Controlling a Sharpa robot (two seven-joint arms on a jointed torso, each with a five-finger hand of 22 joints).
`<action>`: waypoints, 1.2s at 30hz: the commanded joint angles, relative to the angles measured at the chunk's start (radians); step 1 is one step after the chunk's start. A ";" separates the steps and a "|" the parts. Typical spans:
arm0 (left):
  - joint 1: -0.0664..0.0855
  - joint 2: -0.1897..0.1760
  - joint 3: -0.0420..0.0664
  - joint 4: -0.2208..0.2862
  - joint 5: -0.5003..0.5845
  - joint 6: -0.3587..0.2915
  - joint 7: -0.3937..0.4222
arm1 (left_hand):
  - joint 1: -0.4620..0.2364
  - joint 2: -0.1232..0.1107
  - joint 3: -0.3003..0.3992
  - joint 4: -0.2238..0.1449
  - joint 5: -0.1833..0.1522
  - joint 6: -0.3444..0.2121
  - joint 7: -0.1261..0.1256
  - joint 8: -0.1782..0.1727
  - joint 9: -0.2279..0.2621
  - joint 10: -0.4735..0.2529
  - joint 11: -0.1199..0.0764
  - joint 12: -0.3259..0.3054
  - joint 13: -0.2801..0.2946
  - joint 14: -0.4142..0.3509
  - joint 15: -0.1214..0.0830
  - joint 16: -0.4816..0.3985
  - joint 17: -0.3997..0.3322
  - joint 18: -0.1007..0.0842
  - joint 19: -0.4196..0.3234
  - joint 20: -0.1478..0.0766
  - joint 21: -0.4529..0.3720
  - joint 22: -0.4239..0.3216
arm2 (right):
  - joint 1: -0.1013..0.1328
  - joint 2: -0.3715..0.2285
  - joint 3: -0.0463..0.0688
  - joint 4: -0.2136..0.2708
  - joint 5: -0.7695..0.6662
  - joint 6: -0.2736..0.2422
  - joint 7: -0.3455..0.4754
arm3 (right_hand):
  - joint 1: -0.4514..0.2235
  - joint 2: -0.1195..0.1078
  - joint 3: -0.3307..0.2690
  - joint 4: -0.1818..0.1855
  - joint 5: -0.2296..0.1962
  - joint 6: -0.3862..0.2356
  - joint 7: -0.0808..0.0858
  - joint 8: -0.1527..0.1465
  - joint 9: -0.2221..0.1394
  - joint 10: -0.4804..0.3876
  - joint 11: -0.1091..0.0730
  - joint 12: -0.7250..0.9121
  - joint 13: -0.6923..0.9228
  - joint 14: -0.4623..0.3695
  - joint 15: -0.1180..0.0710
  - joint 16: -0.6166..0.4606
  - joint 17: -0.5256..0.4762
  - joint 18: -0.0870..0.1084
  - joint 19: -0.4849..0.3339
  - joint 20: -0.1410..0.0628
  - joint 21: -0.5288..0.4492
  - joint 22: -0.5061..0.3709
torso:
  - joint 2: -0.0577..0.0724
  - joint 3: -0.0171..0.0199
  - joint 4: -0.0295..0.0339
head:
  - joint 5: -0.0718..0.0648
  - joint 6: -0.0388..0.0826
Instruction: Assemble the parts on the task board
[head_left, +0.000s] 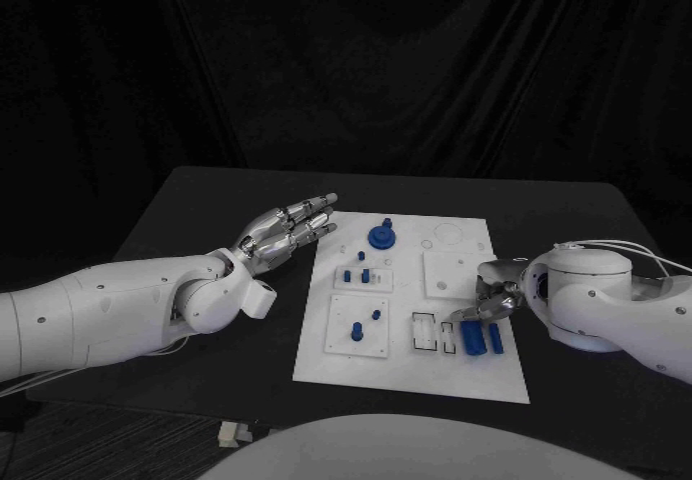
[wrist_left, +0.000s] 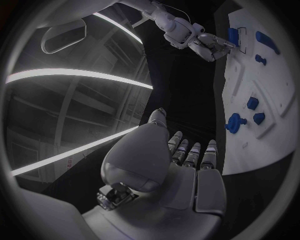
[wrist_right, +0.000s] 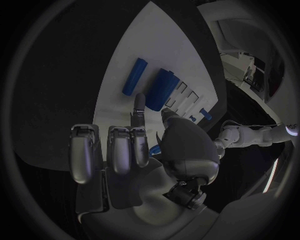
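Plastic-looking blue parts (head_left: 475, 338) seem light, stiff, slick, so I'd pinch mid-length; right hand (head_left: 490, 302) hovers empty, left hand (head_left: 286, 232) spread wide.

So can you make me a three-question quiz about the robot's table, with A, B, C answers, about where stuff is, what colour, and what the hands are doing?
1. Where is the right hand?
A. Off the table
B. Over the task board, by the blue cylinders
C. Touching the left hand

2. What colour is the round knob part at the board's far end?
A. Blue
B. Red
C. Yellow

3. What is the left hand doing?
A. Holding a part
B. Pressing the board
C. Holding nothing, fingers stretched out

Answers:
1. B: the head view shows it at the board's right side, fingertips by the cylinders.
2. A: it looks blue in the head view.
3. C: its fingers are straight and apart beside the board's left edge, with nothing in them.
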 joint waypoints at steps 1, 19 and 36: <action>-0.001 0.001 0.001 0.002 0.001 0.015 0.007 | 0.010 0.001 0.006 -0.001 0.004 0.006 0.003 0.005 0.001 0.003 0.007 0.003 0.001 0.001 0.007 0.001 -0.001 -0.004 -0.001 0.008 0.004 0.001 | -0.005 0.002 0.000 -0.002 -0.002 0.014 -0.016 | 0.000 -0.007 -0.006 -0.001 0.001 -0.010 -0.001 -0.004 0.002 0.106 0.002 0.003 0.263 0.105 0.001 0.003 0.263 -0.004 0.081 -0.002 -0.006 0.248 | 0.000 -0.0001 0.0000 | 0.000 0.000; -0.001 0.002 0.001 0.001 0.001 0.024 -0.003 | 0.012 0.001 0.007 -0.004 0.007 0.010 0.005 0.007 0.001 0.003 0.008 0.004 0.001 0.002 0.014 0.003 0.000 -0.007 0.000 0.011 0.004 0.001 | -0.018 0.010 0.000 0.001 -0.002 0.049 -0.017 | 0.001 -0.065 -0.031 0.004 -0.074 -0.048 0.009 -0.027 0.038 0.106 0.010 0.003 0.263 0.105 0.012 0.003 0.263 -0.001 0.074 0.009 -0.018 0.244 | 0.000 -0.0002 -0.0006 | 0.000 0.000; -0.001 0.004 0.001 -0.001 0.001 0.031 -0.011 | 0.016 0.002 0.009 -0.009 0.012 0.023 0.012 0.011 0.003 0.003 0.009 0.004 0.001 0.003 0.024 0.006 0.001 -0.012 0.001 0.017 0.005 0.002 | -0.023 0.007 0.000 0.003 0.058 0.035 -0.015 | 0.066 -0.002 0.005 -0.006 0.077 -0.046 -0.001 -0.002 0.133 0.106 0.001 0.003 0.263 0.105 0.007 0.003 0.263 0.000 0.072 0.006 -0.022 0.242 | 0.000 0.0000 0.0001 | 0.001 0.000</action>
